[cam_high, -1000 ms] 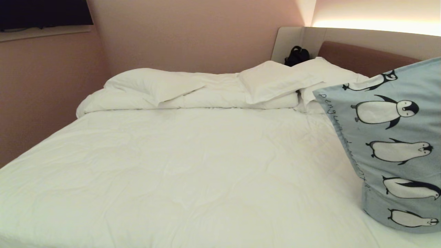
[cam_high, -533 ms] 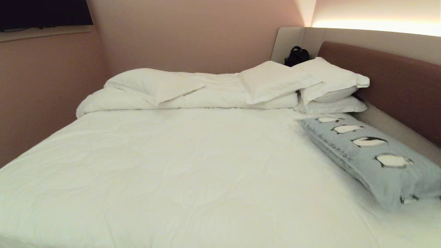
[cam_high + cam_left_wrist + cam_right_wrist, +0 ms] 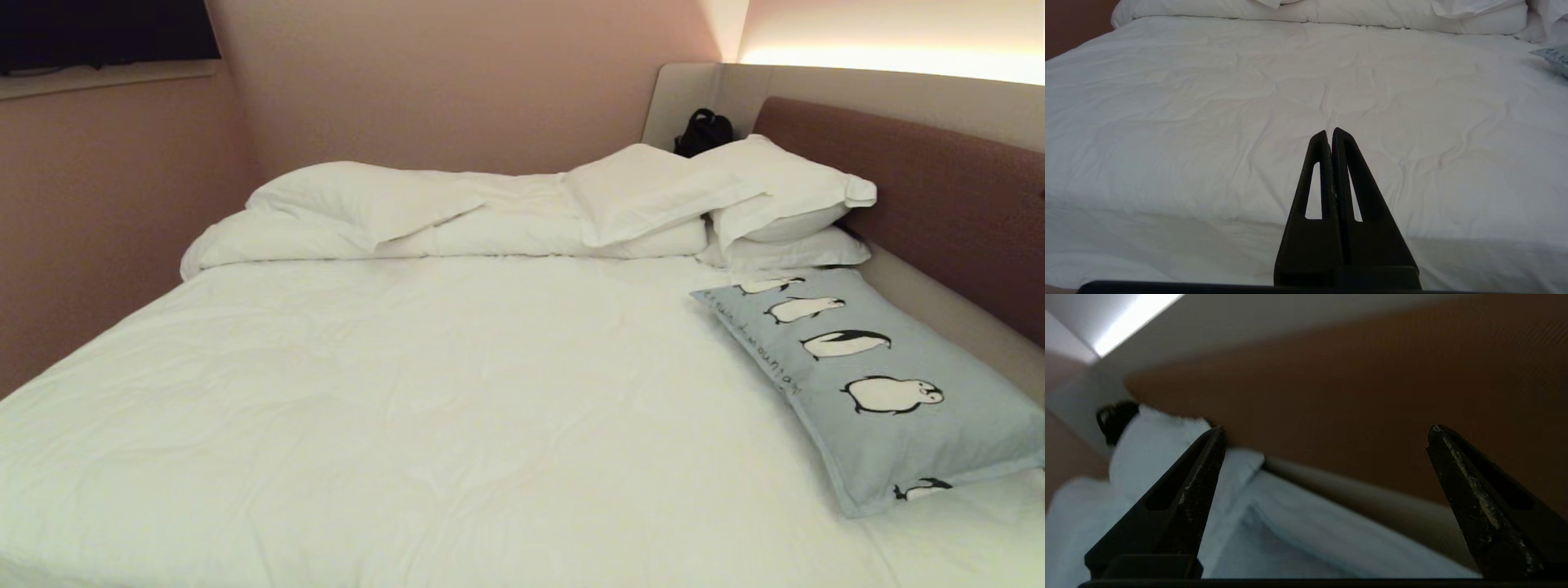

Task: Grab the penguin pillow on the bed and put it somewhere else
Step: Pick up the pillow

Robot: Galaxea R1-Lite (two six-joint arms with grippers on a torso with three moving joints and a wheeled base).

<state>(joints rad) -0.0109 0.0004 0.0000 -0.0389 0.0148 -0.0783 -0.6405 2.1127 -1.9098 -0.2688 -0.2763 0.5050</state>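
Observation:
The penguin pillow (image 3: pixel 882 384) is light blue with a row of black-and-white penguins. It lies flat at the right side of the bed (image 3: pixel 457 392), next to the beige frame, and nothing holds it. One corner of it shows in the left wrist view (image 3: pixel 1555 57). My right gripper (image 3: pixel 1327 428) appears only in its own wrist view, open and empty, low over pale blue cloth (image 3: pixel 1298 535) and facing the headboard. My left gripper (image 3: pixel 1329 131) is shut and parked above the bed's front edge. Neither arm shows in the head view.
White pillows (image 3: pixel 653 192) and a folded duvet (image 3: pixel 367 212) are piled along the far side of the bed. A brown padded headboard (image 3: pixel 939 188) runs along the right. A black bag (image 3: pixel 704 131) sits behind the pillows, and a pink wall closes off the left.
One second ago the penguin pillow hung upright in the air at the right. It has dropped onto the bed and settled flat with its penguins facing up.

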